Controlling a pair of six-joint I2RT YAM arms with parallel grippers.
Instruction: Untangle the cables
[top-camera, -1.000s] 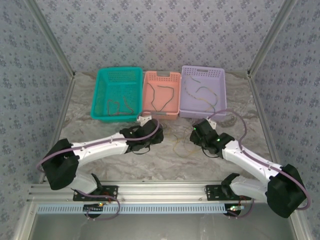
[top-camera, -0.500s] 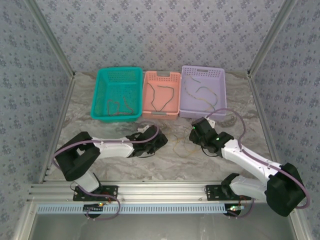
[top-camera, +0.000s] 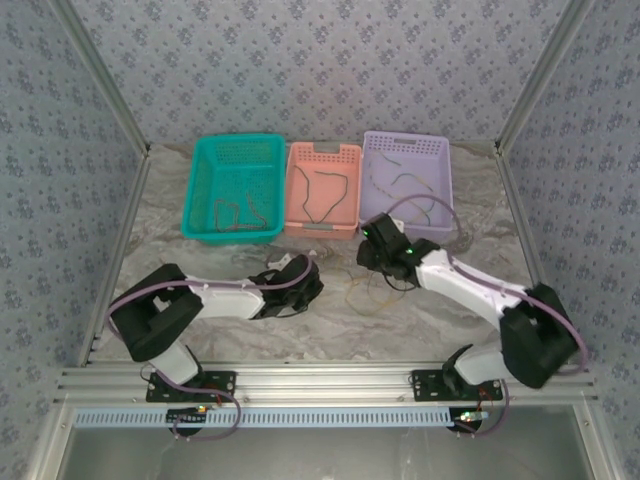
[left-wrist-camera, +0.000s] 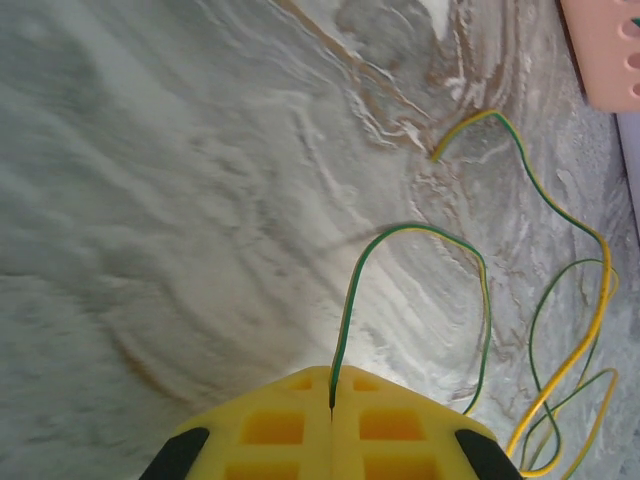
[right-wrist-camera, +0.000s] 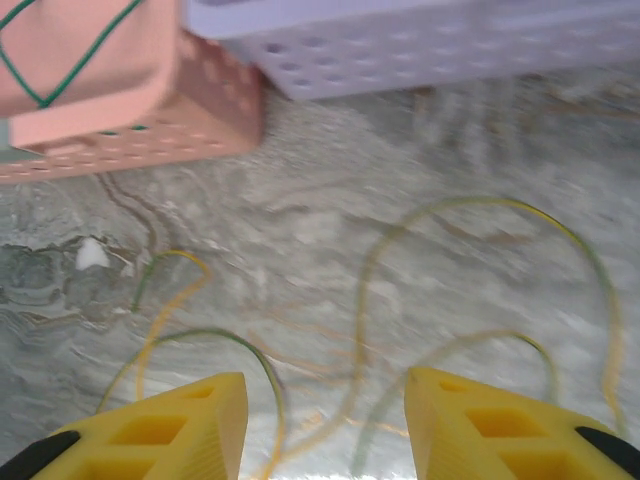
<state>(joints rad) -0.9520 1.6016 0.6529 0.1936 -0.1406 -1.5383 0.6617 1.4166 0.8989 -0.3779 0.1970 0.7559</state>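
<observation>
Marbled worktop (top-camera: 200, 200) carrying three baskets and loose cables (left-wrist-camera: 415, 228).
A teal basket (top-camera: 230, 233), a pink basket (top-camera: 322, 150) and a purple basket (top-camera: 405, 138) stand side by side along its far edge; nearer, the thin green-and-yellow cables lie in slack loops on the bare surface.

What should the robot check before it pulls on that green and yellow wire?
1. Left tool shut on the green-yellow cable: ok.
2. Right tool open, ready to grab: ok.
3. Right tool above the cable's loops on the table: ok.
4. Loops free of knots: cannot tell; they cross each other.
5. Cable lying apart from the pink basket: ok.
</observation>
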